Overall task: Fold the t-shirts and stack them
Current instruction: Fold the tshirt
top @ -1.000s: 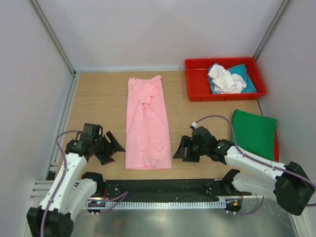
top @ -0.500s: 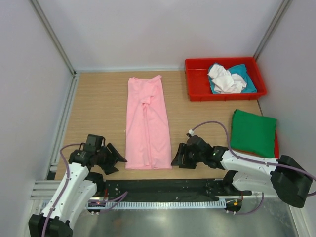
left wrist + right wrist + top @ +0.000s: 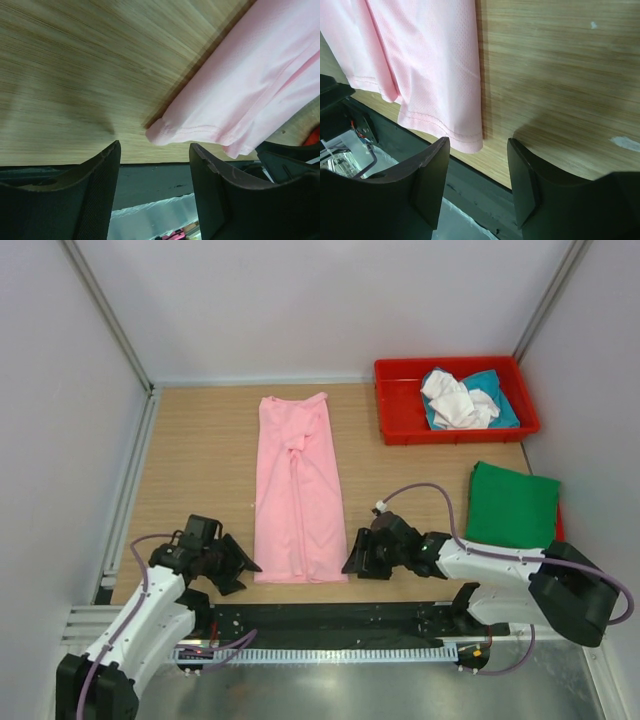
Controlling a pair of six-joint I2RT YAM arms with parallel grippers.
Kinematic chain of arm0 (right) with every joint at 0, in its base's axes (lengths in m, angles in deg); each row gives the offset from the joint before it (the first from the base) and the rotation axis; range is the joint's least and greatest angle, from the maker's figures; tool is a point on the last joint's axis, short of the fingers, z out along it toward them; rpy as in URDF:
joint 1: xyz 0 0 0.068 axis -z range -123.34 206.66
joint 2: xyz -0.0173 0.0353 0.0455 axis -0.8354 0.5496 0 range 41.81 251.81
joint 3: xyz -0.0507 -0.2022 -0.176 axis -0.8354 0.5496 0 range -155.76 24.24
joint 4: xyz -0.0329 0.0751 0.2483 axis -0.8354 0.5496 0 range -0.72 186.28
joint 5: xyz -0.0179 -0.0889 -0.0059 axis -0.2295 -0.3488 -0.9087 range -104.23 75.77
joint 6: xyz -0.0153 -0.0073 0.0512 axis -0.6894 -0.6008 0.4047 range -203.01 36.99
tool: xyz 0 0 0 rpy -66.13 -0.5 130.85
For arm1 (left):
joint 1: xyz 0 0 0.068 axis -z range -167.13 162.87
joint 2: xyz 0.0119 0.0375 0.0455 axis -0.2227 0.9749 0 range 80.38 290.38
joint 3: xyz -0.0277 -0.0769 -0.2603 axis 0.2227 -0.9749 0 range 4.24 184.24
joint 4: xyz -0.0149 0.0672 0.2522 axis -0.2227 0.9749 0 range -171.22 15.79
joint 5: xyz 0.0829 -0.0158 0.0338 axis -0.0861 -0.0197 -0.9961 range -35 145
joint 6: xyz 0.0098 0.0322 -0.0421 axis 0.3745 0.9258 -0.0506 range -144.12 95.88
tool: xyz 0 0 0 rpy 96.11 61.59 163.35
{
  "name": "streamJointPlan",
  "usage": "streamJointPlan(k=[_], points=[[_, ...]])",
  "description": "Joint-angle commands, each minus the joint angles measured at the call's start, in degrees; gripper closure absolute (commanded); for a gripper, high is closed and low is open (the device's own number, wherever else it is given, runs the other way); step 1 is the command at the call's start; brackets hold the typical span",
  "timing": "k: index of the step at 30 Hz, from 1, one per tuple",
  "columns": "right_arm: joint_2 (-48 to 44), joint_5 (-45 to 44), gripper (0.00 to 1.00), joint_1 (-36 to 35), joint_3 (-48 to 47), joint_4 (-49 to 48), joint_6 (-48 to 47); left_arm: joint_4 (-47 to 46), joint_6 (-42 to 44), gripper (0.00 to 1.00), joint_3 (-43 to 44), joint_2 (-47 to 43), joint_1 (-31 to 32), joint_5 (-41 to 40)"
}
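A narrow pink shirt (image 3: 297, 475) lies flat on the table (image 3: 195, 455), stretching away from two low pincers. The left pincer (image 3: 240, 575) is parted and empty, with the shirt's near-left corner just ahead of its gap. The right pincer (image 3: 352, 562) is also parted and empty, with the near-right hem corner at its mouth.

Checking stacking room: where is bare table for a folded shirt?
Free: wood between the left wall and the pink shirt; the strip between it and the green shirt. Crowded: red tray far right; left gripper, right gripper at the hem.
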Motion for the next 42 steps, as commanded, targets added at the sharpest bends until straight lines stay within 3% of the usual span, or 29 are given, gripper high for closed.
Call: streamJointPlan(k=[1, 8, 24, 30, 36, 38, 42], points=[[1.71, -0.82, 0.44, -0.26, -1.65, -2.85, -0.02, -4.19, -0.81, 0.42, -0.68, 1.89, 0.79, -0.49], [4.78, -0.11, 0.48, -0.35, -2.97, -3.55, -0.19, -5.95, -0.37, 0.44, -1.73, 3.3, 0.88, -1.2], [7.42, -0.29, 0.54, -1.23, -4.11, -3.9, 1.3, -8.68, 0.51, 0.62, -4.63, 4.89, 1.32, -1.9], [7.86, -0.46, 0.54, -2.98, -4.2, -3.73, 2.53, -8.68, 0.42, 0.76, -4.81, 4.62, 1.67, -2.34], [7.16, -2.13, 0.54, -3.51, -4.2, -0.93, 3.41, -8.68, 0.51, 0.96, -4.63, 5.58, 1.85, -2.87], [7.25, -2.14, 0.58, -3.51, -4.02, -1.09, 3.5, -8.68, 0.51, 1.0, -4.54, 5.5, 2.02, -2.95], [8.21, -1.35, 0.79, -3.51, -4.37, -1.97, 2.97, -8.59, 0.16, 1.0, -4.28, 5.24, 2.2, -2.78]])
